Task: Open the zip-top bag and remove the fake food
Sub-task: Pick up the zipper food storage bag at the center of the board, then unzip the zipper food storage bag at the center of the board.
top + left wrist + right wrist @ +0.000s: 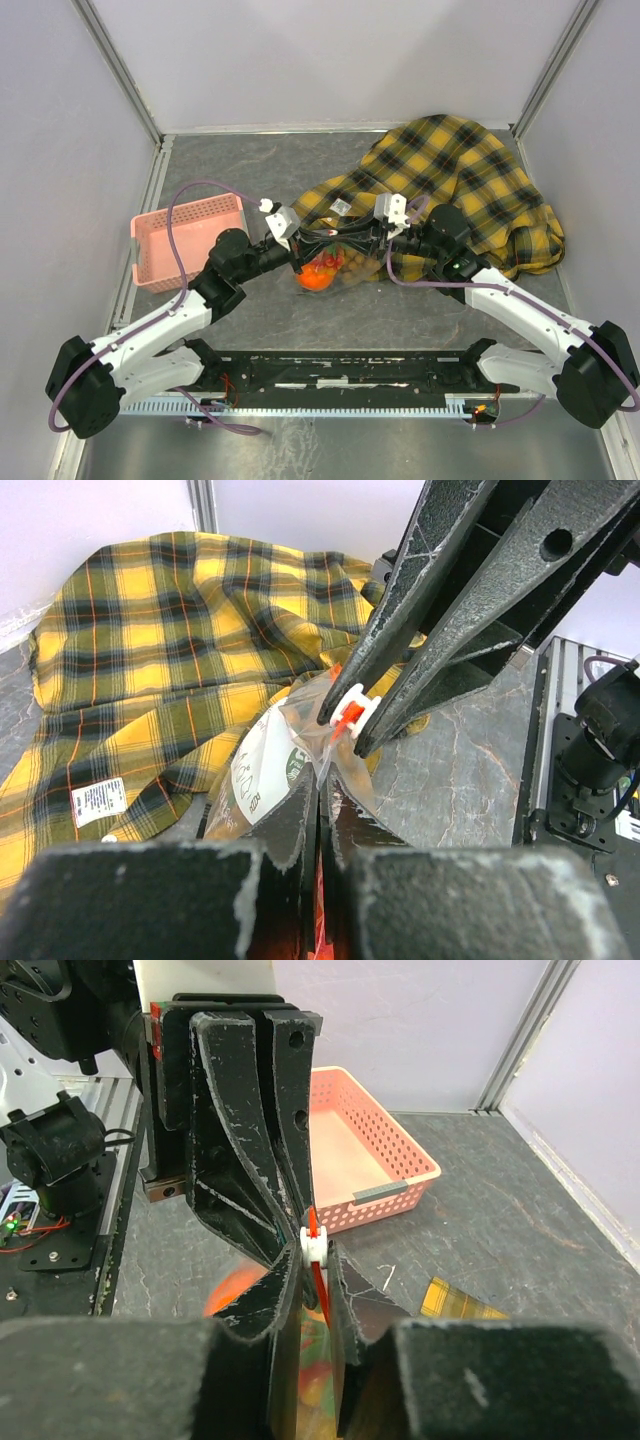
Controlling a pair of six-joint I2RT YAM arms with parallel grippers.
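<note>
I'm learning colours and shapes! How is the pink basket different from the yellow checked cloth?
The pink basket is one plain colour; the checked cloth is yellow with dark stripes. The basket is stiff and boxy; the cloth is soft and rumpled. The basket sits at the left, the cloth at the right. Both rest on the grey table.
</note>
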